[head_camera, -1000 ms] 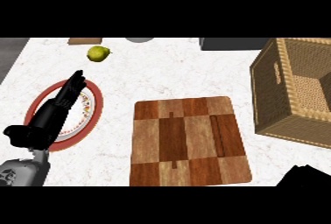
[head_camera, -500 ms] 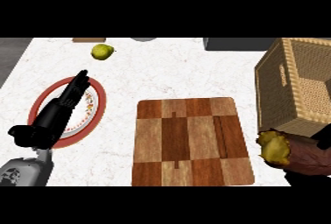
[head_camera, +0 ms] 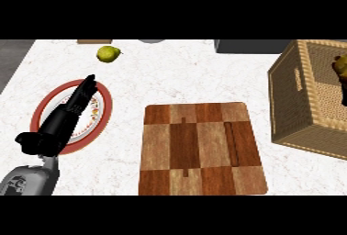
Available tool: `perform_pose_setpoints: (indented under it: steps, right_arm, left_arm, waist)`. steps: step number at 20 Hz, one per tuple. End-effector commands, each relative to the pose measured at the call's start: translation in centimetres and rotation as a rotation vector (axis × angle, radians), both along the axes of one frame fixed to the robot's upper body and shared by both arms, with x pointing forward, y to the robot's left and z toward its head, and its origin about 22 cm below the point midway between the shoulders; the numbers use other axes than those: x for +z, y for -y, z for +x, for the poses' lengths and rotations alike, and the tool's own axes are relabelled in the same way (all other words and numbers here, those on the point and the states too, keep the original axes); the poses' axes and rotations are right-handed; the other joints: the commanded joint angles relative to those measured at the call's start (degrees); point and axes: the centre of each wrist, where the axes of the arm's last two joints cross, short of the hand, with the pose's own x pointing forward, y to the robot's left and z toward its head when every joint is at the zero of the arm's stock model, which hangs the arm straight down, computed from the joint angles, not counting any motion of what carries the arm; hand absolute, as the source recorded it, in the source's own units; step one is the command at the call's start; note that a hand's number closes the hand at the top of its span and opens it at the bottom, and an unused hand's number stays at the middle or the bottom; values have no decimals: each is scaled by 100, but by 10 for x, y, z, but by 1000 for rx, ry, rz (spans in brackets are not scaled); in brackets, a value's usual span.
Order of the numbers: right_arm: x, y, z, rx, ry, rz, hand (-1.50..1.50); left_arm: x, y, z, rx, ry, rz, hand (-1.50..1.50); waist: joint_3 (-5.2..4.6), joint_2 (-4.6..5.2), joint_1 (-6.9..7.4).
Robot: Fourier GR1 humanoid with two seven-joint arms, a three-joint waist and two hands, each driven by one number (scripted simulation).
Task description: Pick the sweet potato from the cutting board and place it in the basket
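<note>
I read no brand, label or writing on any item in the head view.

The sweet potato (head_camera: 340, 65) shows only as a yellow-brown sliver at the right edge, over the inside of the wicker basket (head_camera: 298, 110). Too little of it is in view for me to give its long axis or heading. I see no right hand in this view, so I cannot tell its state. Half a second ago a dark hand holding the sweet potato sat at the lower right, below the basket's near corner; that spot now shows only counter (head_camera: 196, 78).

The cutting board (head_camera: 200, 149) lies bare at centre, its long side running away from me, close to the basket's left wall.

The left hand (head_camera: 68, 114) lies over the red-rimmed plate (head_camera: 46, 102), fingers straight and pressed together, pointing up-right, holding nothing. Its pose matches the earlier frames.

A yellow-green fruit (head_camera: 108, 53) sits beyond the plate, near the far edge. The basket appears about the same size as before and only slightly nearer the right edge.
</note>
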Motion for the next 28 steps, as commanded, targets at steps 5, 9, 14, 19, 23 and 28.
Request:
perform_pose_setpoints:
  steps: [5,9,14,19,23,28]
  right_arm:
    - [-2,76,40,-17,-59,29,150]
    - [-37,85,60,-14,-99,14,150]
    - [-48,134,67,-54,-33,18,150]
    - [-91,125,83,-73,2,-77,150]
    - [-107,152,90,-172,91,41,150]
    - [-96,160,103,-114,106,25,-150]
  left_arm:
    - [3,-21,6,13,-9,-8,0]
    - [4,-5,-6,3,5,3,0]
    - [9,7,3,-2,-2,0,0]
    - [22,8,5,-9,0,-5,0]
    - [7,-12,15,4,6,-6,0]
    - [4,11,2,0,-11,-9,0]
  waist:
    - [3,2,-28]
    - [2,-5,4]
    - [4,-3,-25]
    - [3,-4,-21]
    - [7,20,10]
    - [2,-3,-12]
